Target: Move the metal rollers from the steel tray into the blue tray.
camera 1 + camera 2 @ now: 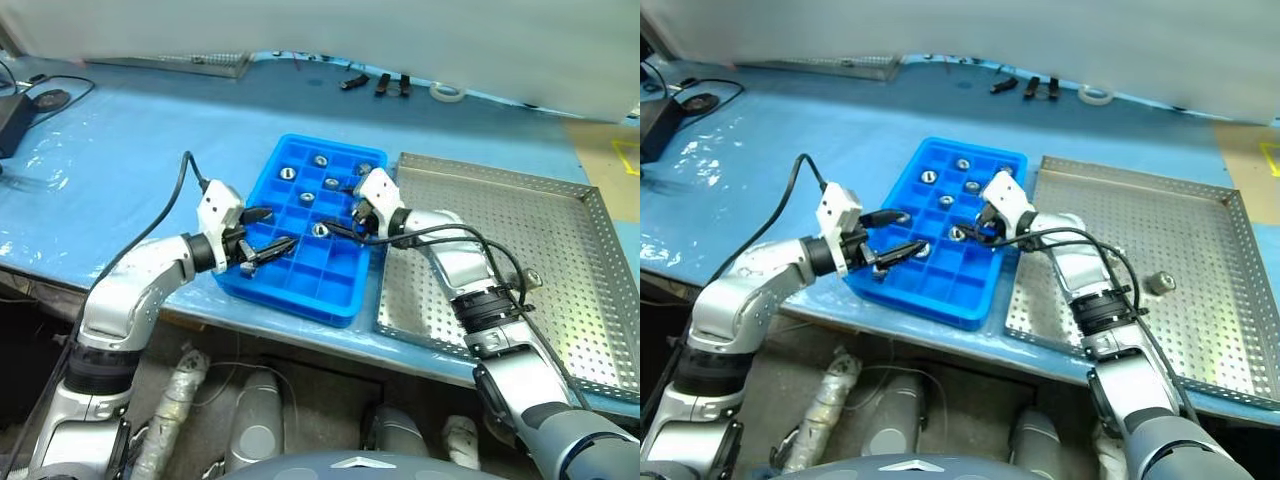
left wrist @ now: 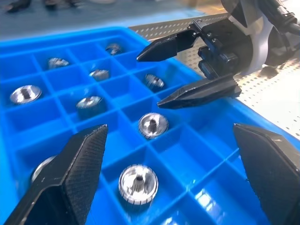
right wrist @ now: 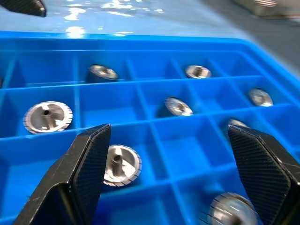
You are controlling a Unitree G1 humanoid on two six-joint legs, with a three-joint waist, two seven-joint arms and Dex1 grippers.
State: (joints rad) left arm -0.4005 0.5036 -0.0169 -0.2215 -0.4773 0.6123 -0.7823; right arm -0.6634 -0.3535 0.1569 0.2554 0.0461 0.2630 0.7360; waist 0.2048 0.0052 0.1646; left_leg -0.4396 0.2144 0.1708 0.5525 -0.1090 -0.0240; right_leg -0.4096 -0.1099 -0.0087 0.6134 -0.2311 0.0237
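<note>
Both grippers hang over the blue tray [image 1: 300, 232], which sits by the table's [image 1: 120, 170] near edge, just beside the steel tray's [image 1: 560, 215] left rim. Left gripper [image 1: 268, 232]: jaws spread wide and empty, above the blue tray's near left part. Right gripper [image 1: 345, 215]: jaws likewise parted and holding nothing, above the tray's right side, its fingers pointing toward the left gripper (the two stay apart). Metal rollers [image 2: 153, 125] lie singly in separate compartments of the blue tray: several in the far rows, one about mid-tray just below the right gripper's fingertips, and two nearer ones, one between the left gripper's fingers and one partly hidden behind the left finger in the left wrist view. One more roller [image 1: 1159, 283] rests on the steel tray's perforated floor, toward its right rim. Beyond, near the table's far edge, lie small dark tools [image 1: 380, 84] and a roll of tape [image 1: 447, 92].
</note>
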